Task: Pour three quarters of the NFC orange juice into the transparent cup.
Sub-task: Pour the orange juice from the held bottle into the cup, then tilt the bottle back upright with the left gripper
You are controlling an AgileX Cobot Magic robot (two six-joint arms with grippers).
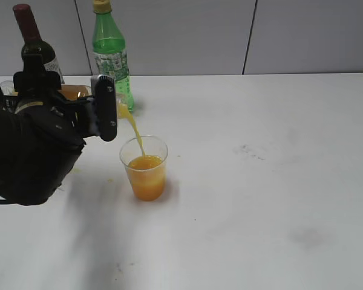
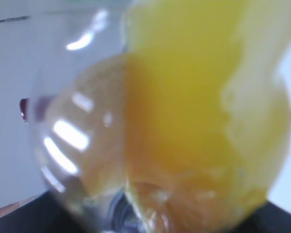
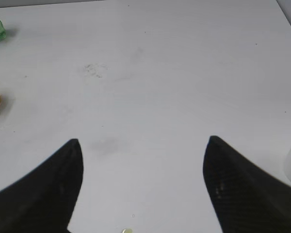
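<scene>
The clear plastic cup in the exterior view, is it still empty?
No, the clear plastic cup already holds orange juice to about half its height, with a stream falling in.

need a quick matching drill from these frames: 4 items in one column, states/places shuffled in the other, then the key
1. NFC orange juice
2. transparent cup
3. green bottle
4. right gripper

A. open over bare table
B. upright, capped, at the back
C. tipped in the left gripper, pouring
D. upright, about half full of juice

Pairs: 1-C, 2-D, 3-B, 4-A
</scene>
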